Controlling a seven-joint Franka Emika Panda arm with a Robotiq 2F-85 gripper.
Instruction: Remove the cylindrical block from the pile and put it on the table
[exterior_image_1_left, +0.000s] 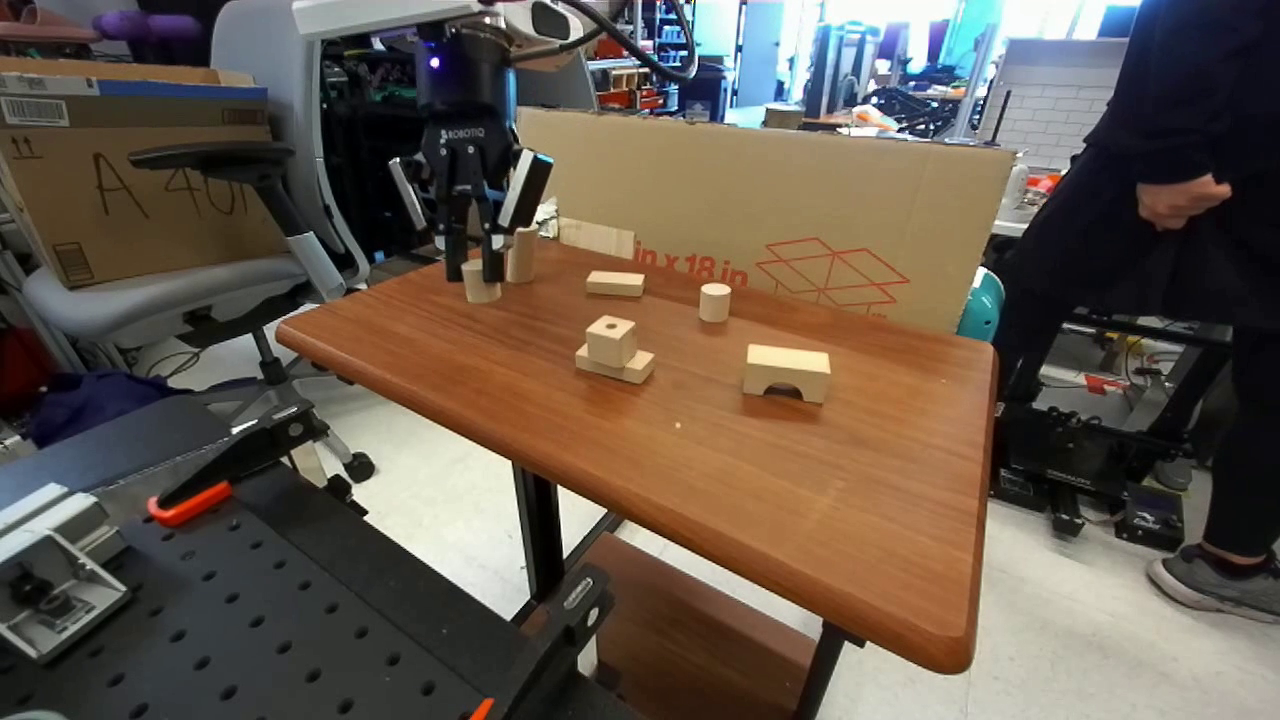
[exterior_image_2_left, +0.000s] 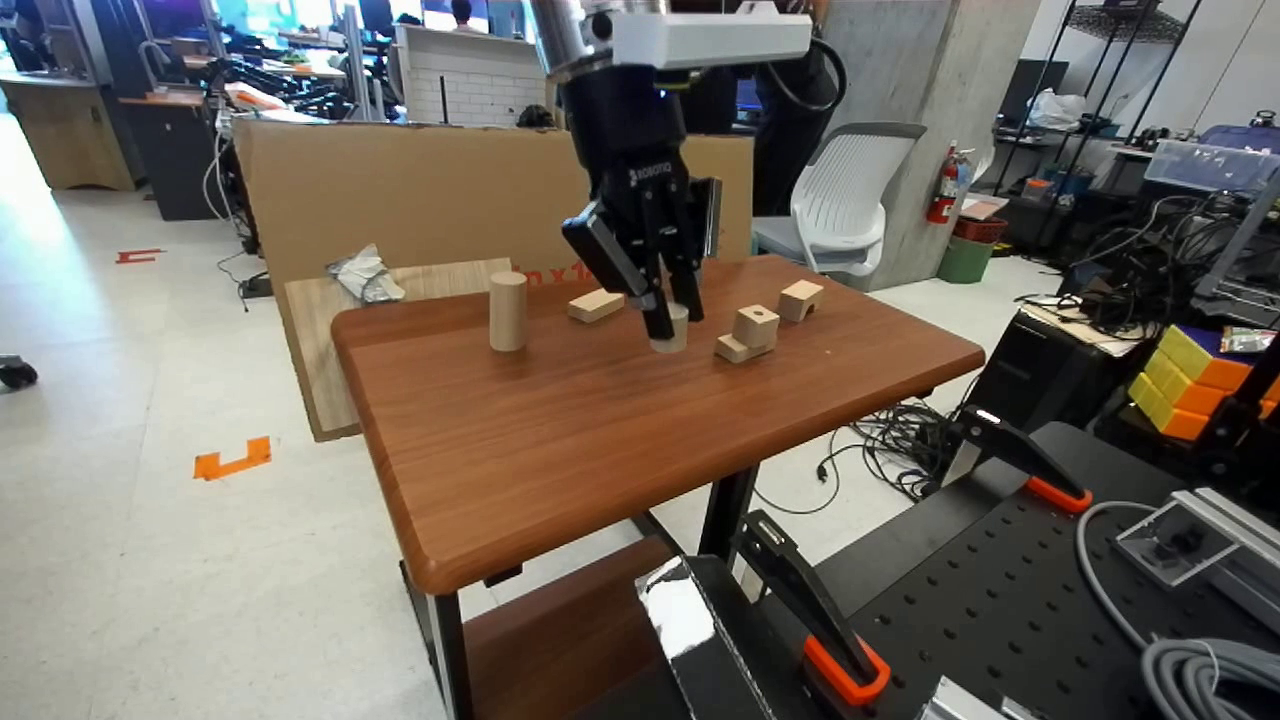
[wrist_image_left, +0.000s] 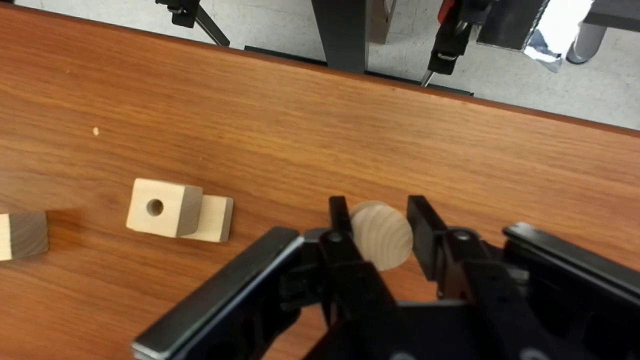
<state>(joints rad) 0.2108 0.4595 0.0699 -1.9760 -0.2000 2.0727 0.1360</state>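
The cylindrical block, a short pale cylinder, is upright between my fingertips. My gripper is shut on it and holds it above the reddish-brown table. In both exterior views the block shows partly behind the fingers of my gripper. The pile is a cube with a hole, set on a flat block. In the wrist view the pile lies left of my gripper. In an exterior view it stands just right of my gripper.
Also on the table are a tall cylinder, a flat oblong block, another short cylinder and an arch block. A cardboard sheet stands along one edge. A black perforated workbench is beside the table.
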